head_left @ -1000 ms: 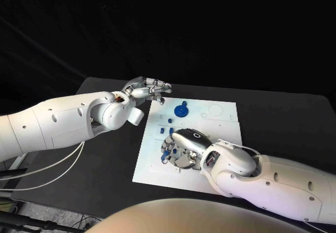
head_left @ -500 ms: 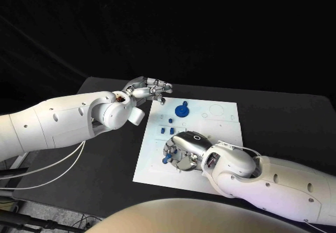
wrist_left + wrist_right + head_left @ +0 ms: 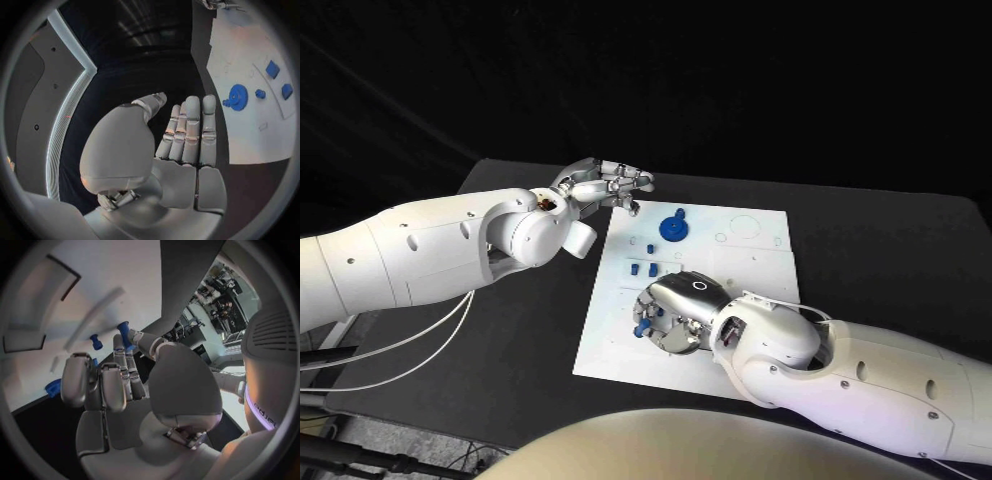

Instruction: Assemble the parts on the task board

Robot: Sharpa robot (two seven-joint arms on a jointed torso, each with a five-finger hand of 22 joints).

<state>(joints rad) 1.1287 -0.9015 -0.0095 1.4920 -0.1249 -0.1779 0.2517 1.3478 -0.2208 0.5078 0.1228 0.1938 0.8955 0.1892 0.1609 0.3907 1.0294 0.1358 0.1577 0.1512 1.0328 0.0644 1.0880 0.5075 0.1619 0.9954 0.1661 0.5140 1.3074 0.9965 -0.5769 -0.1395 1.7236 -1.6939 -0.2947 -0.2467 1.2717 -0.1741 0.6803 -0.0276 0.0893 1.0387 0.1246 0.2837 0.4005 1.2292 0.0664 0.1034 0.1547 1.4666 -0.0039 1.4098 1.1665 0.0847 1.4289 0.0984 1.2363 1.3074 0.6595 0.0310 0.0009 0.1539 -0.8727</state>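
Head view: a blue part (image 3: 643, 327) is pinched by the right hand (image 3: 675, 312) low over the board (image 3: 750, 262) for seating; the left hand (image 3: 606, 184) is kept empty, fingers loosely apart, beyond the far-left corner.

A flat black table (image 3: 877, 240) carries one item directly on its surface: a white rectangular task board (image 3: 610, 340), lying flat at the middle, its long side running away from the robot.
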